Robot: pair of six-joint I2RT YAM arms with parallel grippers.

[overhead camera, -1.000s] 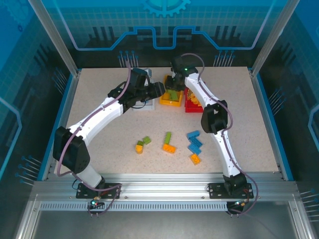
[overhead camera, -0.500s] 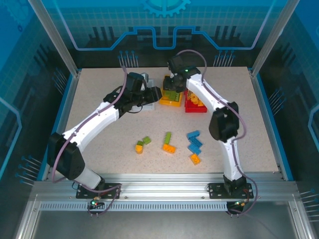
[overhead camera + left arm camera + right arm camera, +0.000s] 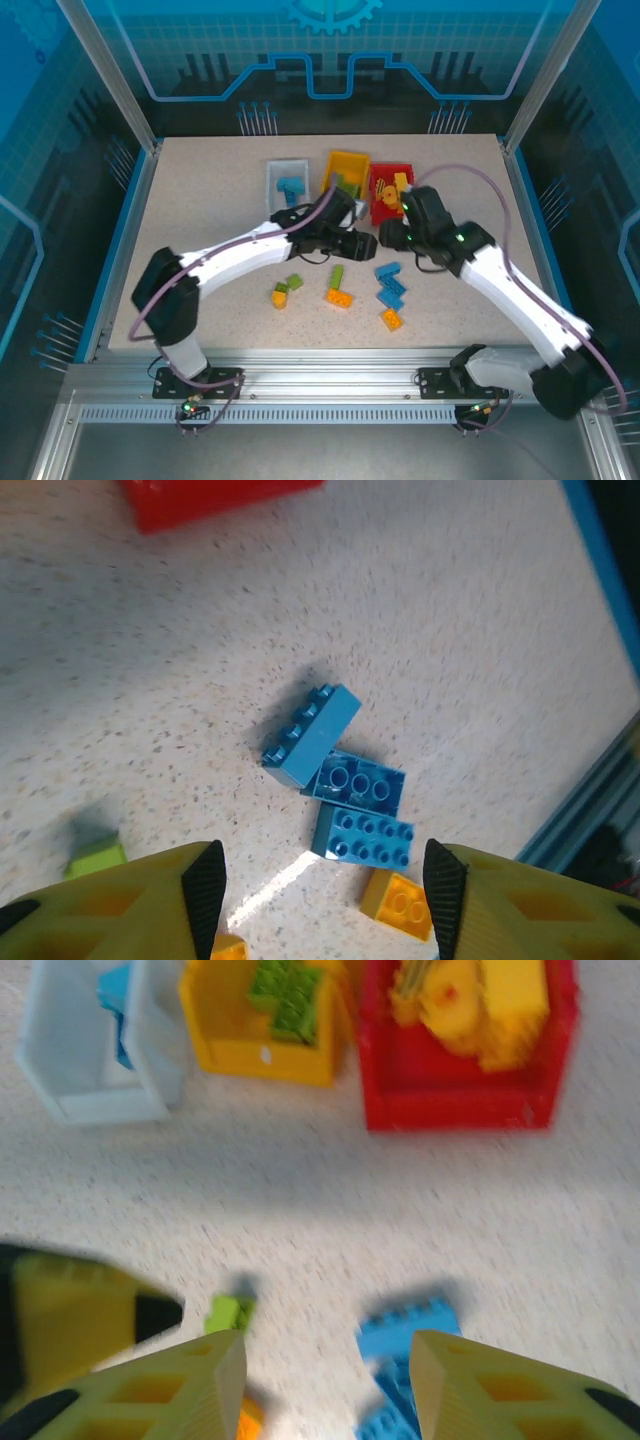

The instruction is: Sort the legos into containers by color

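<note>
Worktop point(image 3: 150, 680) showed between my left jaws, wide and empty like the right jaws; blue bricks point(image 3: 345, 785) lay just ahead, so I judged descending next.

Top cam: high overhead, angled down. Wrist cams: close, downward; all share blue legos point(image 3: 360, 782) point(image 3: 410, 1335) point(image 3: 390, 285).

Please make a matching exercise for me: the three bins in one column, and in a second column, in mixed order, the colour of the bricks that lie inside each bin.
Column one:
1. white bin
2. yellow bin
3. red bin

Column two:
a. yellow bricks
b. blue brick
c. green bricks

Pairs: 1-b, 2-c, 3-a.
</note>
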